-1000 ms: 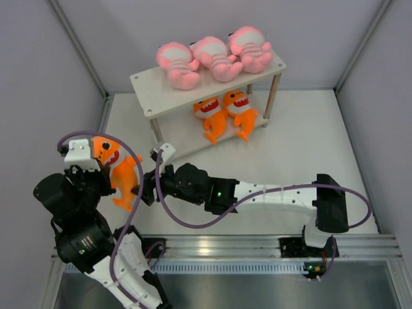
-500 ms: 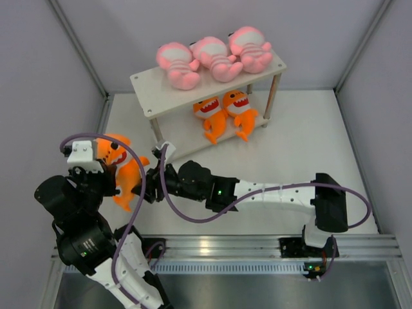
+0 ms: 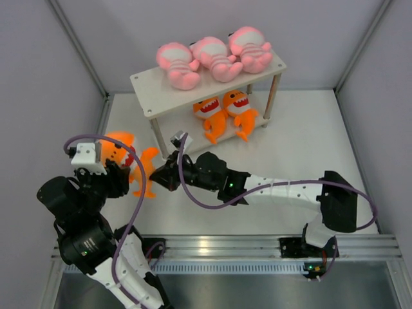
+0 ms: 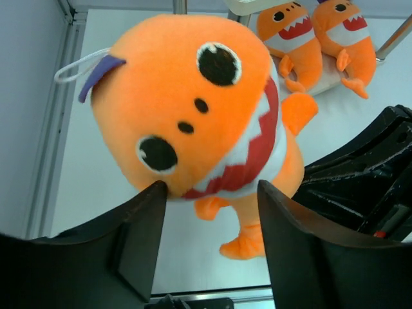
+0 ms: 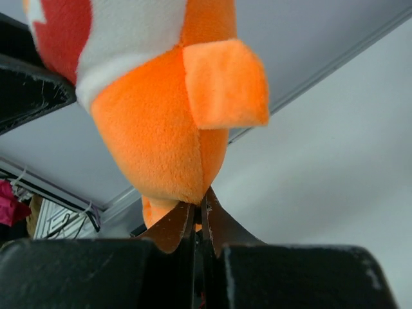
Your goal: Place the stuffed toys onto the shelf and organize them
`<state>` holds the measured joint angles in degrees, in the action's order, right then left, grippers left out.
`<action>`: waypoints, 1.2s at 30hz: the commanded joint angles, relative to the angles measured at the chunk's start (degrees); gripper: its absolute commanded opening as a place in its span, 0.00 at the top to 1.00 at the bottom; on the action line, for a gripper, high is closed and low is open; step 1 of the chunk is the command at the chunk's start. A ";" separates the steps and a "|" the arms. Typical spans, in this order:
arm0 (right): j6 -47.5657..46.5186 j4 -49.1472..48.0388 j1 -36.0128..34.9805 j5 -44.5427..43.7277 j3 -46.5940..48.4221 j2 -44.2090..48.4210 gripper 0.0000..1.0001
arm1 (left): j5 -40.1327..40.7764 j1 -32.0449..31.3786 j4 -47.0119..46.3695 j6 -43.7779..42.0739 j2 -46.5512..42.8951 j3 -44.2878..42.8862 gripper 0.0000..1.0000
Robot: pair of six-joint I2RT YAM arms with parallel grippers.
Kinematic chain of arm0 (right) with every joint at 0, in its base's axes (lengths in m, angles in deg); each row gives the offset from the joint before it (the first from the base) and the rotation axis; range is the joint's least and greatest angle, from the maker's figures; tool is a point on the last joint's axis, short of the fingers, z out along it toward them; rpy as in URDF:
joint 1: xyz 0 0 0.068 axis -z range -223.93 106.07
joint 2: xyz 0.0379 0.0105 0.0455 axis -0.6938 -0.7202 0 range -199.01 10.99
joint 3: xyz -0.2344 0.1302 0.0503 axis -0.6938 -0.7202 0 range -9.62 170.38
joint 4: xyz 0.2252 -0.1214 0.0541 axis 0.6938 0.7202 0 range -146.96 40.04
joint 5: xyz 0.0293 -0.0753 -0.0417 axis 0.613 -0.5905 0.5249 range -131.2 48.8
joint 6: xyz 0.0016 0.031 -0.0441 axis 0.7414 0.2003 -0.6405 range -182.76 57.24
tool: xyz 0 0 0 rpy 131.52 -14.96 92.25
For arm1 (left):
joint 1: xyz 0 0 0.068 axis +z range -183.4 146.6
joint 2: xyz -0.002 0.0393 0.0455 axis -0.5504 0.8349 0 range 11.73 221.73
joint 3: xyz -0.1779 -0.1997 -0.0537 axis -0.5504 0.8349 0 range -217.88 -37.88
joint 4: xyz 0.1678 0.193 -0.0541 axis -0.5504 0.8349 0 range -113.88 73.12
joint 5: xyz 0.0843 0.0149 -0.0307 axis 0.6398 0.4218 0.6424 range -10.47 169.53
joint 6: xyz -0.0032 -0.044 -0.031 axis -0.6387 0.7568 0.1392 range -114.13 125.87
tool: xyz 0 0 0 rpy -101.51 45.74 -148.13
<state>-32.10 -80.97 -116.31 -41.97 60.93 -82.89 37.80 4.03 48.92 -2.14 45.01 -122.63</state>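
An orange shark toy hangs above the table at the left, its head near my left wrist. My left gripper is open, its jaws spread under the shark's chin. My right gripper is shut on the lower end of the shark, its jaws pinching the plush at the seam. The pale wood shelf stands at the back. Three pink toys lie in a row on its top tier. Two orange sharks lie side by side on the lower tier, also in the left wrist view.
Grey walls close in the white table on the left, right and back. A metal rail runs along the near edge. Purple cables loop over both arms. The shelf's right legs stand on the table at the back.
My left gripper has opened and let go of the orange shark. My right gripper has closed on the shark's lower end and moved right and toward the shelf with it.
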 commanded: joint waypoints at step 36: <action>-26.79 19.53 29.66 35.75 7.05 -6.12 1.00 | 11.41 0.10 -1.60 -9.83 -2.34 9.96 0.01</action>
<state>-57.04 -59.09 -87.85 -10.56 64.01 -85.76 49.21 4.01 49.81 -10.71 43.19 -112.93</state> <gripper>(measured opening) 0.019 0.984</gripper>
